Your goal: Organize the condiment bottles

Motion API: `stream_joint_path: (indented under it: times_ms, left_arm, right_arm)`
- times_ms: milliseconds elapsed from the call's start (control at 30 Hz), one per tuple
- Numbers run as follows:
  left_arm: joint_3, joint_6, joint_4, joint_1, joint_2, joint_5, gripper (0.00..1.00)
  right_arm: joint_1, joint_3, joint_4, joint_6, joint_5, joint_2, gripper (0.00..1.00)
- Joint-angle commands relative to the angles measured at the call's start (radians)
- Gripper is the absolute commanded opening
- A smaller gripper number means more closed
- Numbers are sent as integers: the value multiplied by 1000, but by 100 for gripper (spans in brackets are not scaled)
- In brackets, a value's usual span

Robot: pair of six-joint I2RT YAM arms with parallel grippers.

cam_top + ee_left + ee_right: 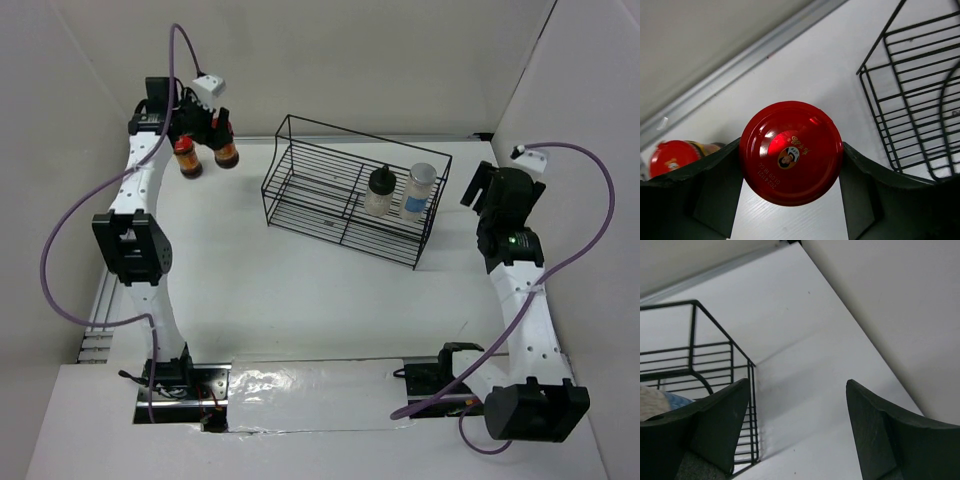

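Clamped on a red-lidded jar, the left gripper may knock the neighbouring jar over while lifting — right gripper gapes empty

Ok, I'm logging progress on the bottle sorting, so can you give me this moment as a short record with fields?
rack: black wire rack
in rack: clear bottle with black cap and whitish bottle with pale cap, upright, side by side in its right half
outside rack: jar nearer the rack and other jar, both red-lidded, to its left
left gripper: fingers against both sides of the nearer jar's lid; lifted off the table
right gripper: open, empty, by the rack's right end
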Motion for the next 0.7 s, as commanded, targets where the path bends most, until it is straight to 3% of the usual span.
stream_joint_path:
  times_ms: [0, 133, 267, 433, 667]
  left_arm:
    - [79, 44, 60, -16, -179, 73, 0]
    - [131, 47, 0, -24, -230, 85, 0]
    - [170, 85, -72, -44, -288, 97, 0]
    - [188, 116, -158, -173, -339, 111, 0]
    - [200, 91, -166, -345, -323, 85, 0]
  right_arm:
    - [-9, -65, -28, 63, 102, -46, 84]
    - [-11, -174, -11, 100, 141, -100, 84]
    - [-11, -295, 29, -1, 5, -187, 90]
    - [-11, -340, 26, -50, -52, -272, 93]
    - [-11, -331, 11, -72, -112, -270, 94]
